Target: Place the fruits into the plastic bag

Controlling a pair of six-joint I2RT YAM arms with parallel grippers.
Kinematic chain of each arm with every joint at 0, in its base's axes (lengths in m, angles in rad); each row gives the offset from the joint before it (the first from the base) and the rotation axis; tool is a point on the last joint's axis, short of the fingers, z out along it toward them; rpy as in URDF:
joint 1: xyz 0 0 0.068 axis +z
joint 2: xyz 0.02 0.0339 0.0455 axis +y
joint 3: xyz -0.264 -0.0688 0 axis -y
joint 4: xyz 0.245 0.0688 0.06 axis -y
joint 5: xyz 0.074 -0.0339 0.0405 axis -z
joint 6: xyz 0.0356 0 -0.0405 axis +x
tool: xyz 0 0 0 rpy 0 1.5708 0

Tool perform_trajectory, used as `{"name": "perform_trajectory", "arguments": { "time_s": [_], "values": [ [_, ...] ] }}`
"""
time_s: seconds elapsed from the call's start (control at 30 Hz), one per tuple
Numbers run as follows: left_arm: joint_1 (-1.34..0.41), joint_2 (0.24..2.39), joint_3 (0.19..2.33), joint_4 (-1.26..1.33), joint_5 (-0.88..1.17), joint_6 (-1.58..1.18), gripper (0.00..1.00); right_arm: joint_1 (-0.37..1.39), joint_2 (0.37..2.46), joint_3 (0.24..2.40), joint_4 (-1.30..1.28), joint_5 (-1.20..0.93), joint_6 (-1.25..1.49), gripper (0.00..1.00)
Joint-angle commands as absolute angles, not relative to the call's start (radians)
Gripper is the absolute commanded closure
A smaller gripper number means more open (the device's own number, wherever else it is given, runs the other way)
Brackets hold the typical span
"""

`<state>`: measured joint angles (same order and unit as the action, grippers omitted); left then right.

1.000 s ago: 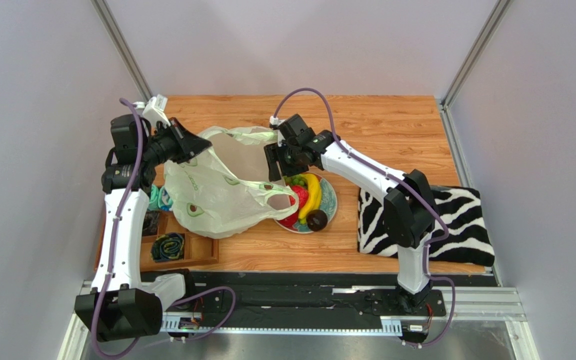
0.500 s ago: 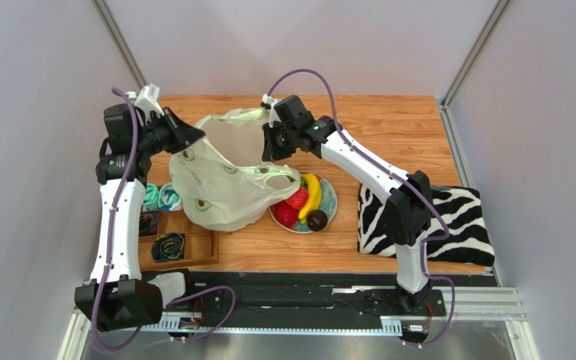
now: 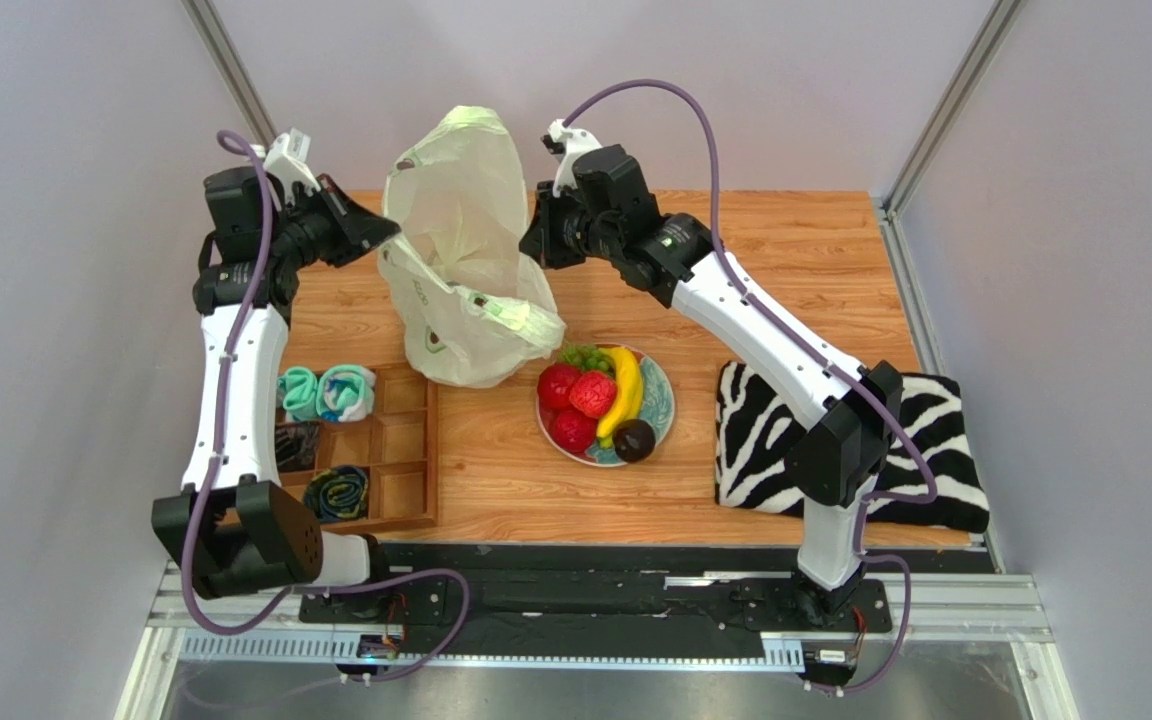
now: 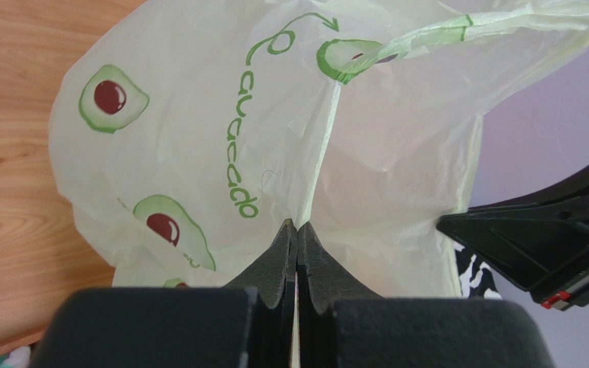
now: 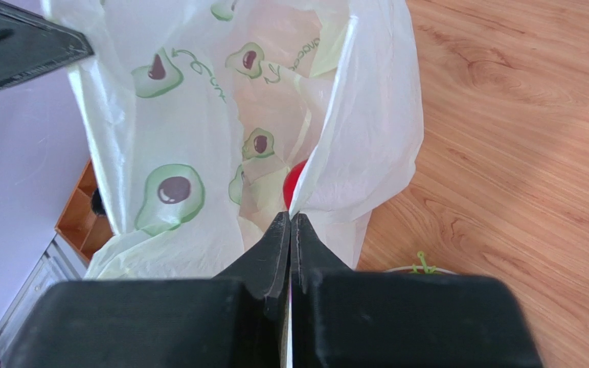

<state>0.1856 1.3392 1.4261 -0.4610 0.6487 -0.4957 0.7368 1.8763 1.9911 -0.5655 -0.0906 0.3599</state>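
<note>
One plastic bag (image 3: 462,225) is hanging lifted over the far-left part of the surface (image 3: 778,255). Its bottom is sagging down just beside the far-left rim of the plate (image 3: 663,402); whether it is touching the wood, cannot tell.

The fruits are lying on that plate near the middle of the surface:
- banana (image 3: 626,393)
- red round fruits (image 3: 573,405)
- green grapes (image 3: 585,359)
- dark oval fruit (image 3: 633,440)

A red patch is showing past the edge of the bag's mouth in the right wrist view. Inside the bag or behind it, cannot tell.

Left fingers (image 4: 284,253) are pressing fully together on a fold of the bag's left side. Right fingers (image 5: 278,245) are pinching shut on the opposite edge in the same way.

Outward, a wooden tray (image 3: 387,450) is sitting at the near-left edge and a zebra cloth (image 3: 838,435) at the near-right.

Likely trouble:
- The film is thin and slick, so either pinch is probably holding only a thin fold, and a jerk could be pulling it free.
- Arms drawing apart could be tearing the plastic.
- With both fingers occupied, nothing is free to carry fruit, and letting one side go risks the mouth collapsing.
- The hanging bottom swinging could be knocking fruit off the plate.
</note>
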Motion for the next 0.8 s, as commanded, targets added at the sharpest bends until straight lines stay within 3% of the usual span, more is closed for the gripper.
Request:
{"name": "perform_trajectory", "arguments": {
  "time_s": [0.0, 0.2, 0.77],
  "values": [
    [0.193, 1.362, 1.387, -0.388, 0.667, -0.483, 1.00, 0.724, 1.882, 2.016, -0.497, -0.040, 0.370, 1.00],
    [0.193, 1.400, 1.342, -0.278, 0.722, -0.482, 1.00, 0.716, 1.899, 1.988, -0.480, -0.038, 0.368, 1.00],
    [0.164, 1.506, 1.500, -0.179, 0.822, -0.594, 1.00, 0.687, 1.810, 1.967, -0.488, 0.069, 0.364, 1.00]
  ]
}}
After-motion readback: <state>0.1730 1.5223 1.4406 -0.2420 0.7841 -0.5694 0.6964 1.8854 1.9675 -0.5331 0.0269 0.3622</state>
